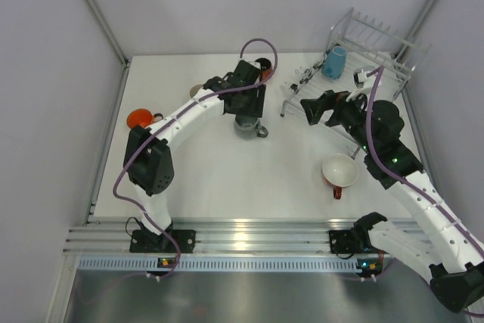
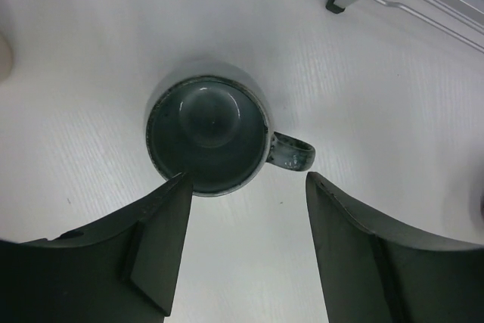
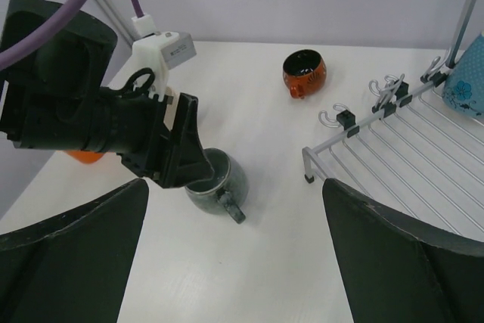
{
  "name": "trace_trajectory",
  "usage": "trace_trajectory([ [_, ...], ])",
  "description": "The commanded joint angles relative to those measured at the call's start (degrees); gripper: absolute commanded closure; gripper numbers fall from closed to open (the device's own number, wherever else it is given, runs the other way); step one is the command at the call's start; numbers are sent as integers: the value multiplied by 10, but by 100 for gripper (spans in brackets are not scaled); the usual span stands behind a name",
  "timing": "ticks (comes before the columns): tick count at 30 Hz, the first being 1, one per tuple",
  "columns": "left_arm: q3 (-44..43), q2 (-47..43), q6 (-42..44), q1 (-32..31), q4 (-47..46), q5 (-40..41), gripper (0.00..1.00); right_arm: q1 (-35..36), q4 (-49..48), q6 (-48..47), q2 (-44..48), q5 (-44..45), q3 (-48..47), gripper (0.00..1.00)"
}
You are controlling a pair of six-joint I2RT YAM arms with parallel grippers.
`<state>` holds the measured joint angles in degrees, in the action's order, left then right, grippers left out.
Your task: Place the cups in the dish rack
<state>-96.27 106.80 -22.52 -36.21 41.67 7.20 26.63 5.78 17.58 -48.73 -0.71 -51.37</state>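
A grey mug (image 1: 249,127) stands upright on the white table with its handle (image 2: 291,153) pointing right. My left gripper (image 2: 248,179) hovers open just above it, the mug (image 2: 208,134) lying past the fingertips and one finger (image 2: 162,240) overlapping the near rim. The right wrist view shows that gripper (image 3: 113,126) right over the mug (image 3: 219,179). My right gripper (image 1: 314,107) is wide open and empty, near the front corner of the dish rack (image 1: 363,58). A light blue cup (image 1: 335,62) sits in the rack.
A red mug with a white inside (image 1: 339,172) lies in front of the right arm. An orange cup (image 1: 138,118) is at the left, a beige tumbler (image 1: 197,90) behind the left arm, a dark-and-orange cup (image 3: 304,72) at the back. A rack foot (image 2: 333,4) is close by.
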Motion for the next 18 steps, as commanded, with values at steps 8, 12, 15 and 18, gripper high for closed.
trace_trajectory([
  [8, -37, 22, -233, -6, 10, 139, 34, 14, -7, -13, 33, 37, 3, 1],
  [12, 26, -17, -332, 5, 18, 175, 32, 21, -7, -21, 40, 49, 5, 1],
  [15, 53, -24, -381, 26, 19, 131, 34, 27, -10, -22, 40, 54, 7, 1],
  [18, 64, -15, -389, 40, 18, 99, 35, 32, -13, -22, 42, 54, 8, 1],
])
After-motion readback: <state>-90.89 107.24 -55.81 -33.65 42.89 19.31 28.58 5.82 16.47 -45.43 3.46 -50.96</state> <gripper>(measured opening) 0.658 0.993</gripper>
